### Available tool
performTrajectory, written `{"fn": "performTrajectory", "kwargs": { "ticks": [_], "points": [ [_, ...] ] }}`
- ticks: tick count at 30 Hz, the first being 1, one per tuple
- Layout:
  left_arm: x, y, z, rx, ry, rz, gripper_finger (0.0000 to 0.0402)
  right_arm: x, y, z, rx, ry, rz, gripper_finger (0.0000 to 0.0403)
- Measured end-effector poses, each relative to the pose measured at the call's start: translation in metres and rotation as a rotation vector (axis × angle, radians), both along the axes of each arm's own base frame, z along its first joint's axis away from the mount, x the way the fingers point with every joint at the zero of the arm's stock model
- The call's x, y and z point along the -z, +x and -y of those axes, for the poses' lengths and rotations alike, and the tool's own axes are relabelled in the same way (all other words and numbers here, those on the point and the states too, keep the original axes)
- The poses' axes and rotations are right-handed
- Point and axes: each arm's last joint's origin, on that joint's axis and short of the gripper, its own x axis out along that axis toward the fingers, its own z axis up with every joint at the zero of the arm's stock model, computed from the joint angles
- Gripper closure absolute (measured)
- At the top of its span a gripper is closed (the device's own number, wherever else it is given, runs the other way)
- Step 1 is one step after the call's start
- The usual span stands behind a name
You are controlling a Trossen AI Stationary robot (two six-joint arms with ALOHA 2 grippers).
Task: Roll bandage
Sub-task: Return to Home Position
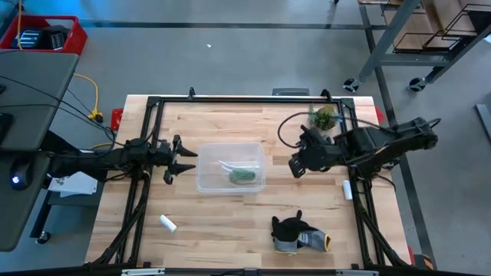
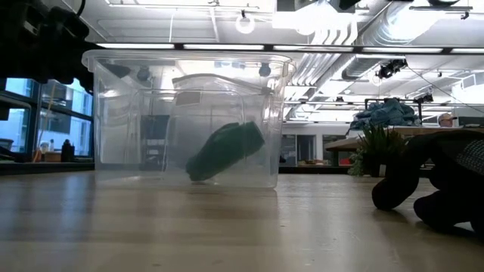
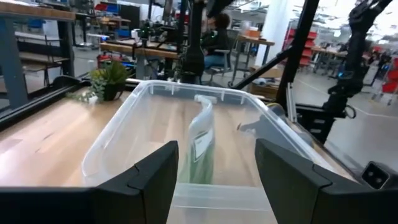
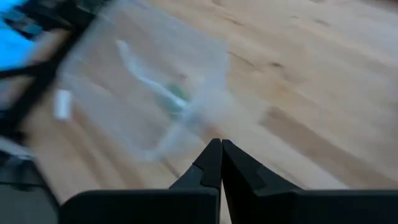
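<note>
The left gripper [image 3: 216, 148] holds its fingers spread just before the clear bin [image 3: 115, 127], where the green bandage [image 3: 200, 160] lies bagged. The right gripper [image 4: 221, 149] shows fingers pressed together. From above, the bin sits near the centre of the tabletop [image 1: 230, 238], between both grippers.

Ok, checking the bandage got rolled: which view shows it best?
The low view: the bandage sits large and side-on, a compact green bundle inside the transparent bin. The high view shows it small, from above; the left wrist view, a green sliver in the bag; the right wrist view, a faint green speck.
</note>
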Motion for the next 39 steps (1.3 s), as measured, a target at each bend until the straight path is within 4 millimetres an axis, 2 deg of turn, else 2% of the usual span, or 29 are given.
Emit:
{"fn": "performTrajectory", "kwargs": {
  "ticks": [4,7,12,15,20,25,29,32,35,39],
  "points": [
    [0.0,0.0,0.0,-0.002,-0.072,-0.004,0.0193,0.031,-0.002,-0.009,-0.049,0.054,0.204,0.0403],
    [0.0,0.0,0.0,-0.002,-0.118,-0.009,0.0193,0.056,-0.005,-0.004,-0.123,0.042,0.351,0.0403],
    [0.0,0.0,0.0,-0.003,-0.151,-0.01,0.0193,0.105,-0.027,0.026,-0.179,-0.08,0.451,0.0403],
    [0.0,0.0,0.0,-0.003,-0.156,-0.01,0.0193,0.131,-0.041,0.049,-0.231,-0.118,0.589,0.0403],
    [0.0,0.0,0.0,-0.003,-0.157,-0.011,0.0193,0.161,-0.063,0.07,-0.365,-0.189,0.813,0.0403],
    [0.0,0.0,0.0,-0.004,-0.157,-0.01,0.0193,0.188,-0.077,0.072,-0.403,-0.274,0.822,0.0403],
    [0.0,0.0,0.0,-0.005,-0.157,-0.01,0.0193,0.206,-0.084,0.065,-0.452,-0.251,0.824,0.0403],
    [0.0,0.0,0.0,-0.005,-0.157,-0.01,0.0193,0.215,-0.089,0.06,-0.467,-0.301,0.817,0.0403],
    [0.0,0.0,0.0,-0.004,-0.157,-0.009,0.0193,0.22,-0.09,0.058,-0.498,-0.352,0.75,0.0403],
    [0.001,0.0,0.0,-0.005,-0.157,-0.014,0.0193,0.232,-0.092,0.054,-0.62,-0.349,0.625,0.0403]
  ]
}}
